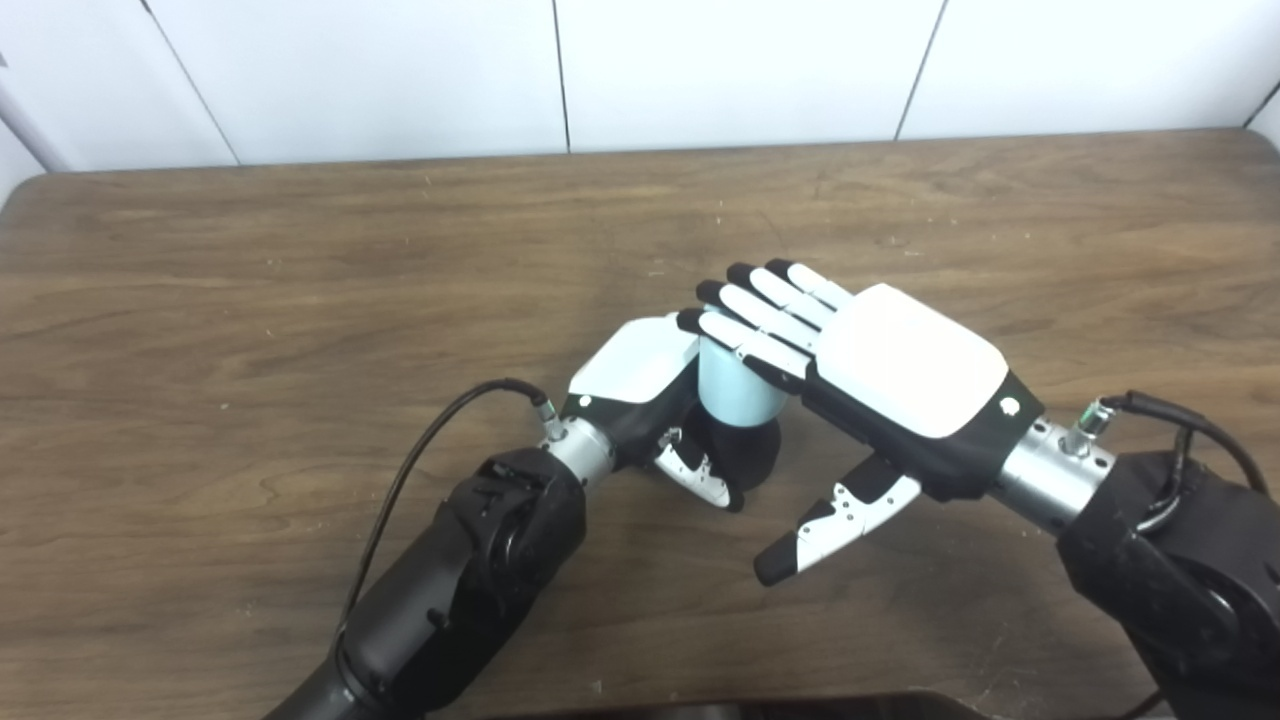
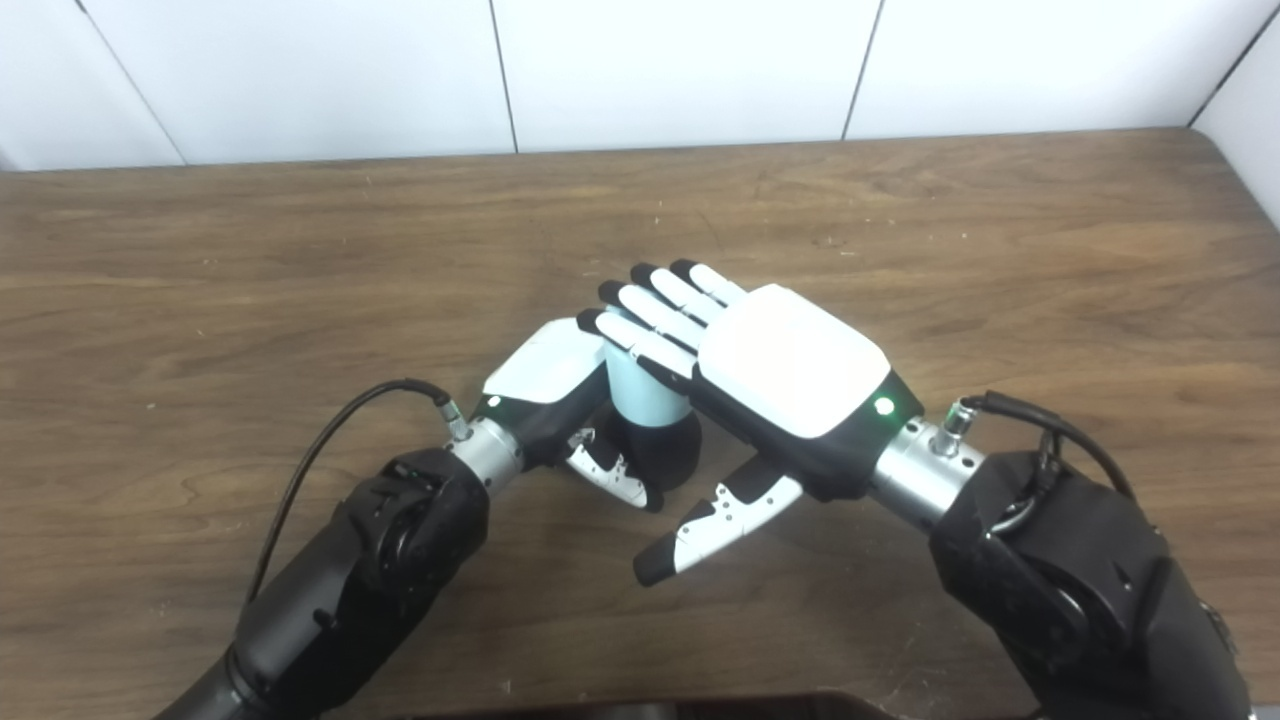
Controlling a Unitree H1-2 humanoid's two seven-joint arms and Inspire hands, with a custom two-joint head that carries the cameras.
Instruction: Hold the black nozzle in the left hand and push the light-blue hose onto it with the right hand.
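Nozzle [image 1: 745, 455] gripped by left hand [image 1: 650, 395]; hose [image 1: 735, 385] seated above; right hand [image 1: 880, 390] fingers [image 1: 760, 320] flat, extended atop.

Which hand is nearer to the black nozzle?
Left. The left hand is closed around the black nozzle; the right hand lies flat on the light-blue hose above it.

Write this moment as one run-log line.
left hand: shut on black nozzle | light-blue hose: atop nozzle | right hand: flat, fingers extended over hose
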